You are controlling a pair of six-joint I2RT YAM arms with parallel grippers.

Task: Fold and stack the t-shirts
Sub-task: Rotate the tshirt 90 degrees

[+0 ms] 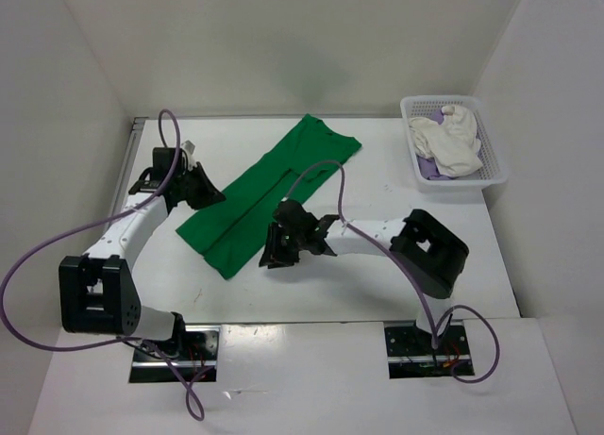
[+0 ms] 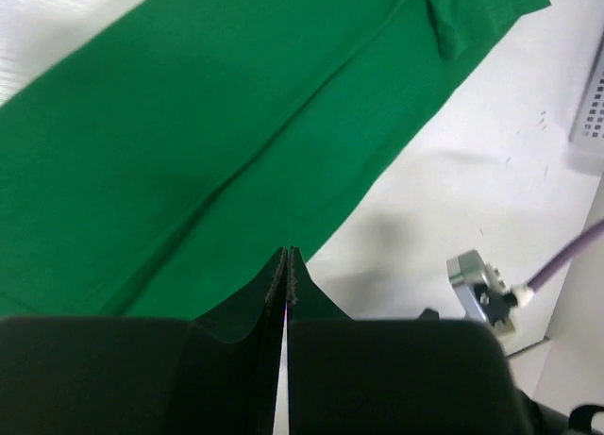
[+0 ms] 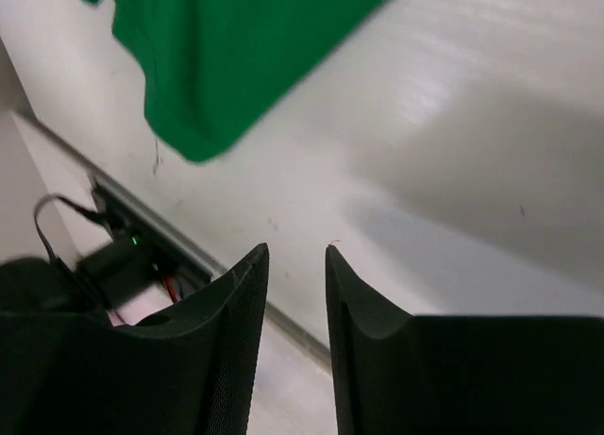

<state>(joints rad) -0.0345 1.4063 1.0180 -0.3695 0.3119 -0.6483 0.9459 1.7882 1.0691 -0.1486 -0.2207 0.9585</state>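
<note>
Green t-shirt (image 1: 274,194) lying as a long folded strip mid-worktop (image 1: 377,171), between two claws.
We see the left claw (image 2: 286,258) shut at the strip's left edge. The cloth looks soft and limp, best pinched at a corner or hem. The right claw (image 3: 297,258) gapes empty by its near end. Far right, a white t-shirt (image 1: 451,142) and a lavender t-shirt (image 1: 427,169) lie in a basket (image 1: 497,163).
</note>
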